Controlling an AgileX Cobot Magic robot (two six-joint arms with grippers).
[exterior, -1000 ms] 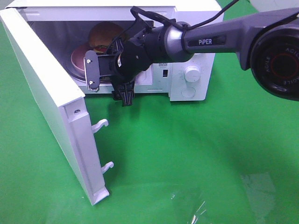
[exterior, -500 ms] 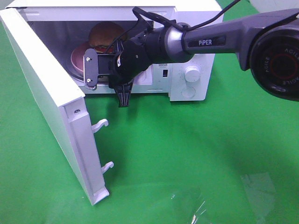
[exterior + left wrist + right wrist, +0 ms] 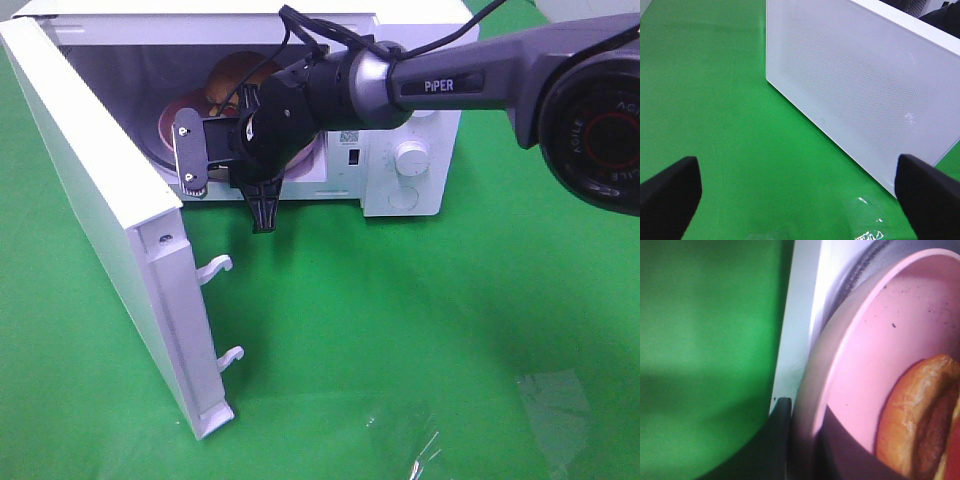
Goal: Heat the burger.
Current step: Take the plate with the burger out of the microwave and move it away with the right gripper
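The burger (image 3: 232,82) (image 3: 920,415) lies on a pink plate (image 3: 168,122) (image 3: 875,340) inside the open white microwave (image 3: 420,120). My right gripper (image 3: 262,212) (image 3: 807,432) points down at the front of the cavity. Its black fingers are shut on the plate's near rim, one outside by the white sill and one over the plate. My left gripper (image 3: 800,200) is open and holds nothing. It faces the outer side of the microwave door (image 3: 865,90) and does not show in the exterior view.
The door (image 3: 100,200) swings far out to the left, with two latch hooks (image 3: 215,268) on its edge. A round knob (image 3: 408,155) sits on the control panel at the right. A green cloth (image 3: 420,330) covers the table, with glare near the front.
My right gripper's fingers went from spread apart to closed, and the wrist shifted slightly left. The plate and burger now sit a little differently inside the microwave. The left arm's view gives no earlier frame.
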